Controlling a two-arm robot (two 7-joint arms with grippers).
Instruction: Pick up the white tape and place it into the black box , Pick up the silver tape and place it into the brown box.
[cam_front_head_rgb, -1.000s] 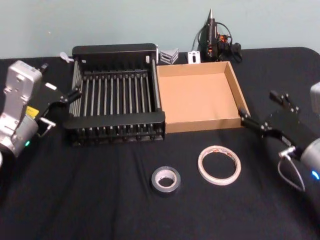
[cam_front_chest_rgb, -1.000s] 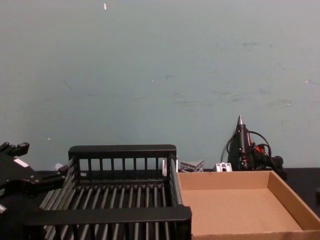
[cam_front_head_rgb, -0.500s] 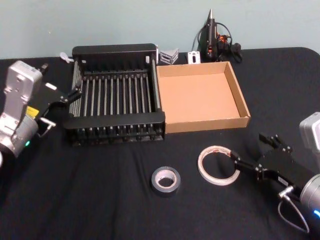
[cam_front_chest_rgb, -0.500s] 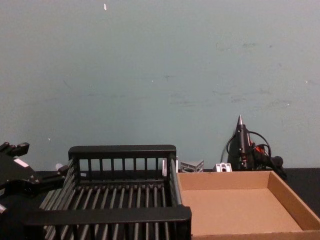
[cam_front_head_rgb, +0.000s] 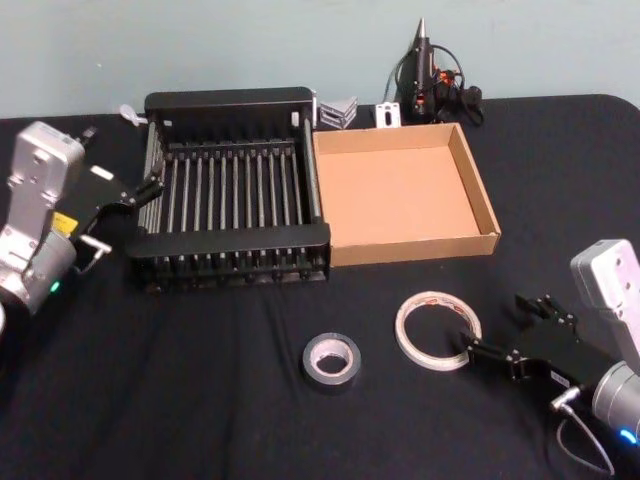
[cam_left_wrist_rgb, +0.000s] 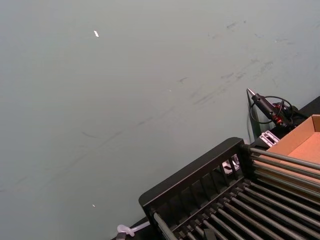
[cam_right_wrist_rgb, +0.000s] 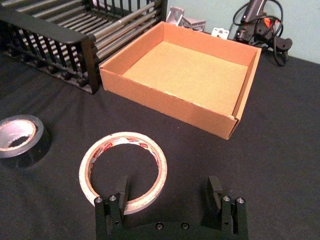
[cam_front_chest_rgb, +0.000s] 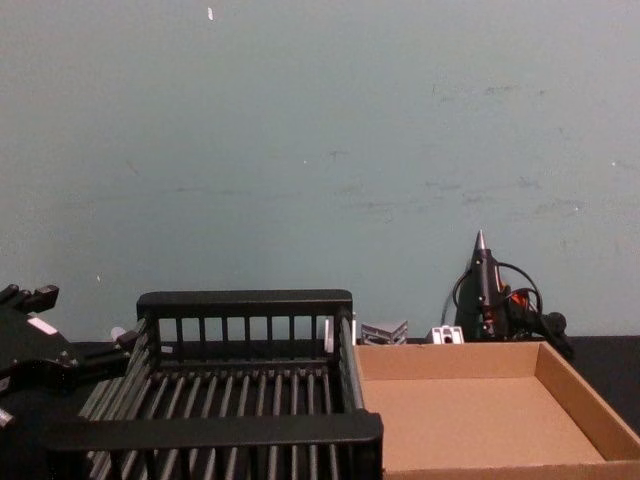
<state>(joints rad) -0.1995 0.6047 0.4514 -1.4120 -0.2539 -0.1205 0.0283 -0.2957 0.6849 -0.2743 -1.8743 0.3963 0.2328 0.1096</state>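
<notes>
While parked at 9 o'clock beside black box (cam_front_head_rgb: 232, 190), left gripper (cam_front_head_rgb: 150, 185) jaw state unreadable. Right gripper (cam_right_wrist_rgb: 167, 192) spread open, low at 4 o'clock, one finger (cam_right_wrist_rgb: 121, 188) over white tape (cam_right_wrist_rgb: 123, 171) rim. Silver tape (cam_front_head_rgb: 331, 360) at 6 o'clock, brown box (cam_front_head_rgb: 403, 192) at 1 o'clock.

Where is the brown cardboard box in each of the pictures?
Head view: the brown box sits at the table's back, against the right side of the black box.
Chest view: the brown box fills the lower right.
Left wrist view: its corner peeks in at the right edge.
Right wrist view: it lies beyond the white tape.
Shared landmark: the black box beside it.
</notes>
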